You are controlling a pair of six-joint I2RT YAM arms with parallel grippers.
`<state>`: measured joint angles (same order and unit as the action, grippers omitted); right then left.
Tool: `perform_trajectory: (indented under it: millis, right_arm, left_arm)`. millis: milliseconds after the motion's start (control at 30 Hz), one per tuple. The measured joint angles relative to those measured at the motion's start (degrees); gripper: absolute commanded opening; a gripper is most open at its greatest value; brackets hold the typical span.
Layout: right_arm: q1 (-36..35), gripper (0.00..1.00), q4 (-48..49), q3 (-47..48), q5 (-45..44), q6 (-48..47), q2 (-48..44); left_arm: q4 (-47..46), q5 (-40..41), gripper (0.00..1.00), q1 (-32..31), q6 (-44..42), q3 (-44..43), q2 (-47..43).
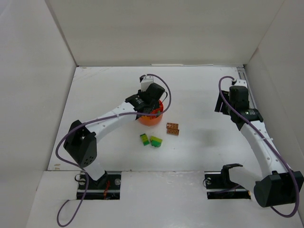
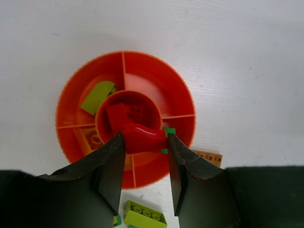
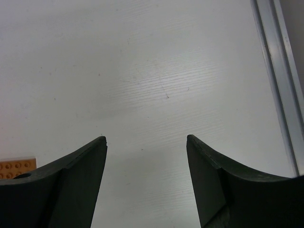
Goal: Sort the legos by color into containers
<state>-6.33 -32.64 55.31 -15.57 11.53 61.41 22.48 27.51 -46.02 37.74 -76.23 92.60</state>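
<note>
Your left pincer (image 2: 145, 138) is pinching a red lego (image 2: 142, 137) just above the orange dish (image 2: 66, 99), at the near edge of its central cup (image 2: 147, 107), where another red brick (image 2: 118, 116) lies. A lime piece (image 2: 97, 96) sits in an outer section. Your right pincer (image 3: 146, 138) hangs spread over the bench (image 3: 142, 71), well apart from the dish. Green-and-lime legos (image 1: 156, 141) and orange bricks (image 1: 172, 128) lie loose near the dish.

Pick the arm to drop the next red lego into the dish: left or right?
Left: the left end effector is shut on a red lego directly above the orange dish, by the centre cup already holding a red piece. The right end effector hangs open at the table's right side.
</note>
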Motion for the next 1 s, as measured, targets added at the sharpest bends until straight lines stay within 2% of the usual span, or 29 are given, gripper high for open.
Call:
perform_trajectory:
  millis: [67, 167, 400, 533, 700, 733, 800, 1000]
  right_arm:
    - [0.00, 0.73, 0.00, 0.00, -0.55, -0.02, 0.00]
    - [0.00, 0.73, 0.00, 0.00, -1.05, -0.22, 0.00]
    - [0.00, 0.73, -0.33, 0.02, -1.57, -0.81, 0.59]
    - [0.00, 0.73, -0.55, 0.02, -1.62, -0.83, 0.66]
    - [0.00, 0.73, -0.59, 0.02, -1.49, -1.38, 0.66]
    - [0.00, 0.73, -0.57, 0.02, -1.25, -1.75, 0.66]
    - [0.00, 0.73, -0.50, 0.02, 0.00, -2.67, 0.66]
    - [-0.02, 0.73, 1.55, -0.87, 6.62, -5.55, 0.44]
  left_arm:
    - [-0.15, 0.00, 0.34, 1.38, -0.39, 0.11, 0.00]
    - [-0.74, 0.07, 0.42, 2.67, -0.94, 0.66, 0.00]
    - [-1.64, -0.90, 0.42, 3.13, -2.12, 1.79, 0.00]
    - [-2.10, -1.42, 0.46, 3.32, -2.40, 1.79, 0.00]
    - [-2.38, -1.75, 0.70, 3.37, -2.60, 2.51, -0.17]
    - [-2.36, -1.79, 0.88, 3.37, -2.62, 2.86, -0.37]
    - [-2.43, -2.19, 1.00, 3.37, -2.78, 3.78, -1.25]
    - [-3.13, -3.56, 1.00, 3.37, -2.64, 8.35, -8.79]
